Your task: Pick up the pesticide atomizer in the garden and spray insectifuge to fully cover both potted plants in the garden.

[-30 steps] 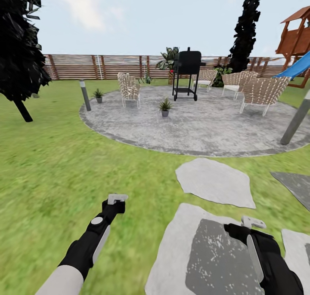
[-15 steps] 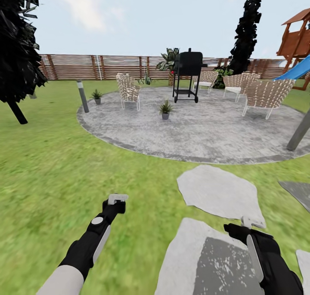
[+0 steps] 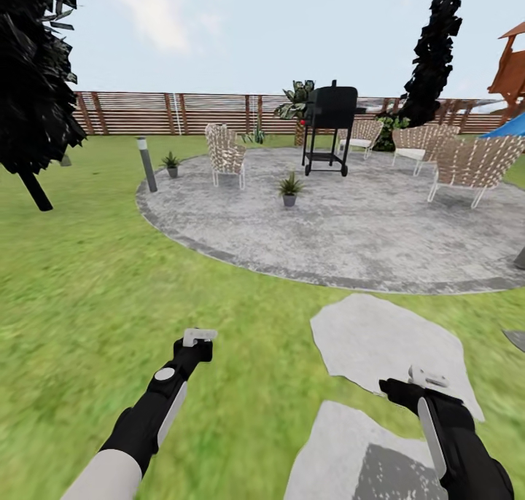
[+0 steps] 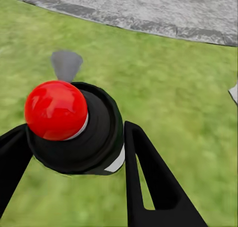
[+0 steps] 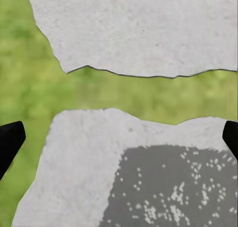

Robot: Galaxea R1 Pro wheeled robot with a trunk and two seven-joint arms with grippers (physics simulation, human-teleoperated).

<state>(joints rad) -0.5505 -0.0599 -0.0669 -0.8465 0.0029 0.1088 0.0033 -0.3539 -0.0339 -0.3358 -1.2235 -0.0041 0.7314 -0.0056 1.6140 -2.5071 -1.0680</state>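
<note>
Two potted plants sit far ahead of both grippers: one potted plant (image 3: 289,188) on the round mottled grey patio (image 3: 350,230), the other potted plant (image 3: 171,165) at the patio's far left edge beside a grey post light (image 3: 146,163). Behind them stand woven chairs (image 3: 224,152), a black grill (image 3: 330,128) and a brown slat fence (image 3: 182,114). The left gripper (image 3: 198,335) hangs over the lawn (image 3: 87,288), the right gripper (image 3: 426,377) over pale flat stepping stones (image 3: 390,350); its fingers are spread wide and empty, the left gripper's are closed around a black object with a red top
</note>
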